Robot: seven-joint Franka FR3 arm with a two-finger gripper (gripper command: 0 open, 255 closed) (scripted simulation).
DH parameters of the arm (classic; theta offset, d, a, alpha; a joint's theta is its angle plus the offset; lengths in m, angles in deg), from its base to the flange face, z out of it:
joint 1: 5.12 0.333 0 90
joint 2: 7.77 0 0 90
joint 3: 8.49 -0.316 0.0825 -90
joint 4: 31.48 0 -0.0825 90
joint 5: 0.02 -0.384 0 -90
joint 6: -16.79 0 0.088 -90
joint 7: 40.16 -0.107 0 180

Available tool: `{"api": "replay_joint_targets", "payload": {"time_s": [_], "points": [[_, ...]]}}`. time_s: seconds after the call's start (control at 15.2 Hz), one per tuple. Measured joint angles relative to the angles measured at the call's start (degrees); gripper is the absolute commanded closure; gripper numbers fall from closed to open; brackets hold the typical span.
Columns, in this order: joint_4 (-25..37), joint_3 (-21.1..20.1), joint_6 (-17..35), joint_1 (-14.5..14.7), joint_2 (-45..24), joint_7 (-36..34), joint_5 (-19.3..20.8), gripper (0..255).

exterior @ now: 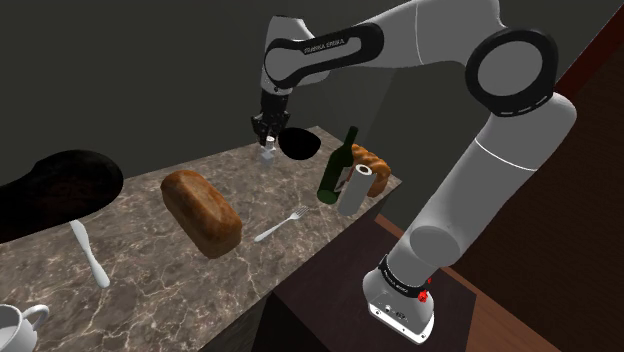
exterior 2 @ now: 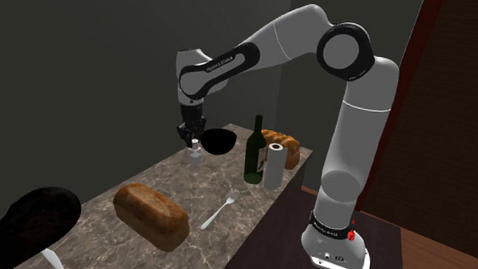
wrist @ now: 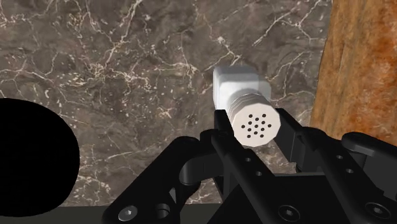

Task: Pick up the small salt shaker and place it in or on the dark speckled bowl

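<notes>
Your black two-finger gripper (wrist: 254, 125) is clasping the small white perforated-cap salt shaker (wrist: 238, 86) | dark round bowl (exterior: 299, 145) is sitting at its 3 o'clock, shoulder view.

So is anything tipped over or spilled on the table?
No, nothing stands out. The salt shaker, green bottle and paper roll stand upright, and nothing is spilled on the marble counter.

Bread loaf (exterior: 202, 212), fork (exterior: 280, 226), green bottle (exterior: 338, 170), knife (exterior: 88, 253), mug (exterior: 15, 328).
</notes>
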Motion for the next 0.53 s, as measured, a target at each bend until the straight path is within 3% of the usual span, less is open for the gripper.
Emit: {"api": "replay_joint_targets", "payload": {"time_s": [0.26,0.53], "points": [[2.23,0.75,-2.42,-0.75,0.18,1.44,0.01,255],[6.93,3.19,-4.25,-3.28,-2.71,6.28,0.19,255]]}}
